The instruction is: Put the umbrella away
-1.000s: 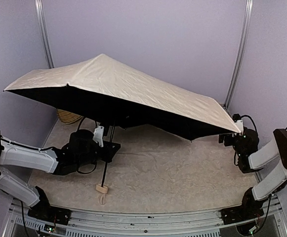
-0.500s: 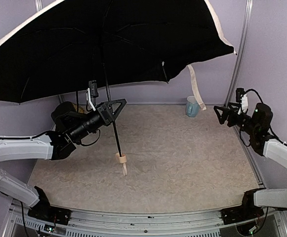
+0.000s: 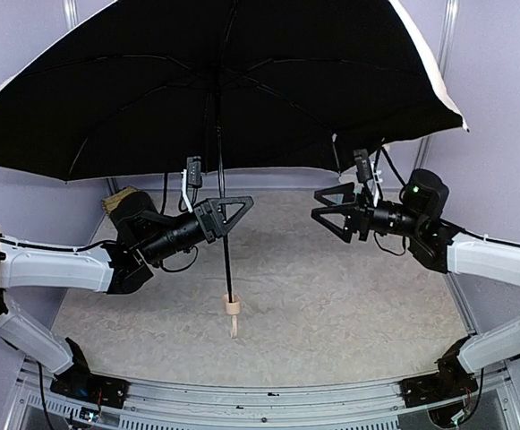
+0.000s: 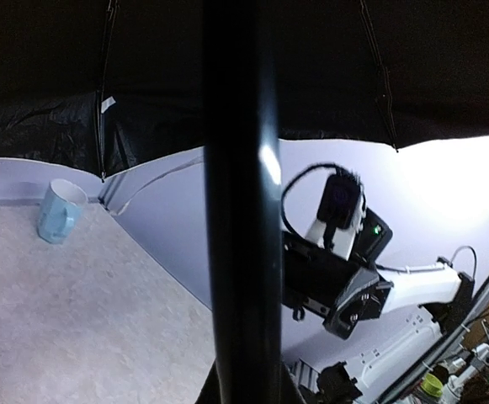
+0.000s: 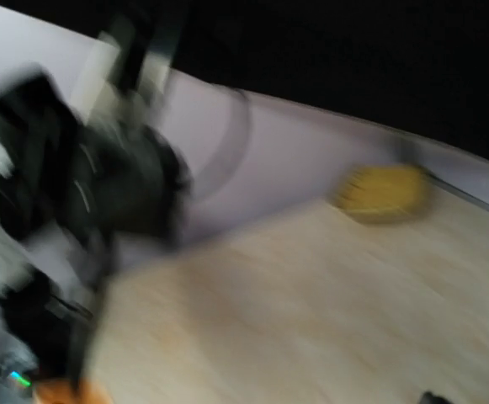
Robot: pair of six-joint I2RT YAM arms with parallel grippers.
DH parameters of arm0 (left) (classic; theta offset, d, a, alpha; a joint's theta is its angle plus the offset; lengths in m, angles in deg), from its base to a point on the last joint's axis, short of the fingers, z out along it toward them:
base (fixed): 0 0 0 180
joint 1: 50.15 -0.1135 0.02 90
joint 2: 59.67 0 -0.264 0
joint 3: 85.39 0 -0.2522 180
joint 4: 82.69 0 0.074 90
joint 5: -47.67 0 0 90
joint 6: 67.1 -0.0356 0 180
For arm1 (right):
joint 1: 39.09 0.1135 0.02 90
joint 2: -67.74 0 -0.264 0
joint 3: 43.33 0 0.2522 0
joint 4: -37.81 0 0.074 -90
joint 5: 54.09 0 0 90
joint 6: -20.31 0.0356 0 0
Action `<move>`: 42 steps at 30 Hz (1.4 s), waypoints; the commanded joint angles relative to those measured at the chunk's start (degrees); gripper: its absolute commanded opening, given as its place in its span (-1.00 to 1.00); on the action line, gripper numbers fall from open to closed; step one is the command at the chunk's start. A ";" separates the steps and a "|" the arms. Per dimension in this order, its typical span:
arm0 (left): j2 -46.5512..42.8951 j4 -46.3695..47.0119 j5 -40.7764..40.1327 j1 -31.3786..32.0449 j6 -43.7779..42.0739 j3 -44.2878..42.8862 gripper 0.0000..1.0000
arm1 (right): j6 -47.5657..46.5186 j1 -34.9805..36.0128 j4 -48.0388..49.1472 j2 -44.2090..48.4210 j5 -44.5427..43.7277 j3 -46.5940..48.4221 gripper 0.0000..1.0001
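Note:
The umbrella (image 3: 242, 81) stands open and upright, its black underside facing the top camera, with a cream edge along the right rim. Its thin black shaft (image 3: 225, 260) drops to a small tan handle (image 3: 232, 306) hanging well above the table. My left gripper (image 3: 226, 212) is shut on the shaft at mid-height. In the left wrist view the shaft (image 4: 242, 202) fills the centre and my left gripper (image 4: 242, 389) shows only at the bottom edge. My right gripper (image 3: 316, 204) is open, pointing left towards the shaft and apart from it. The right wrist view is blurred and shows my left gripper on the left side.
A woven straw basket (image 3: 121, 202) (image 5: 383, 192) sits at the back left, partly behind the left arm. A light blue mug (image 4: 59, 210) stands by the back wall. The canopy spans nearly the full width overhead. A pale mat (image 3: 331, 305) covers the table.
The umbrella went from held tilted low over the table to held upright and lifted by the left gripper. The right arm swung in from the right edge towards the shaft.

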 commanded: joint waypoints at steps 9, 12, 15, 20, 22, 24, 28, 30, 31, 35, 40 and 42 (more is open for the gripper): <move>3.48 4.82 6.38 5.46 0.35 -1.63 -1.00 | 27.78 8.63 18.56 -21.03 -4.57 28.32 0.73; 4.60 5.48 7.23 6.07 1.54 -1.31 -1.00 | 34.72 9.30 24.18 -25.35 -7.78 31.52 0.67; 3.77 12.35 7.69 4.93 5.39 2.91 -1.00 | 39.05 10.36 23.29 -29.16 -8.21 37.01 0.62; 1.29 2.51 8.32 6.25 -0.67 0.01 -1.00 | 50.66 10.70 28.45 -33.28 -12.45 38.06 0.59; 1.74 1.21 11.21 7.34 -2.44 -1.51 -1.00 | 52.78 10.78 27.92 -35.27 -13.63 39.42 0.52; 2.72 0.55 13.98 7.62 -2.74 -2.96 -1.00 | 54.45 11.06 26.68 -36.50 -14.89 40.16 0.48; 3.98 3.35 12.95 7.54 -1.22 -2.18 -1.00 | 56.98 11.40 30.28 -36.39 -20.17 37.47 0.23; 4.68 5.58 13.76 7.59 0.03 -1.78 -1.00 | 56.18 11.42 30.20 -35.80 -22.77 36.23 0.15; 4.96 6.78 14.06 7.56 0.76 -1.64 -1.00 | 55.68 11.52 29.57 -35.66 -22.92 36.15 0.17; 4.38 9.70 14.04 7.23 1.25 -1.18 -1.00 | 55.88 11.91 28.56 -34.06 -23.45 33.00 0.30; 3.68 3.06 17.97 6.61 -1.16 -3.51 -1.00 | 50.46 11.41 27.58 -28.35 -24.75 27.17 0.32; 3.33 10.34 22.31 4.11 5.06 -1.26 -1.00 | 43.66 11.14 23.37 -25.00 -24.00 26.10 0.34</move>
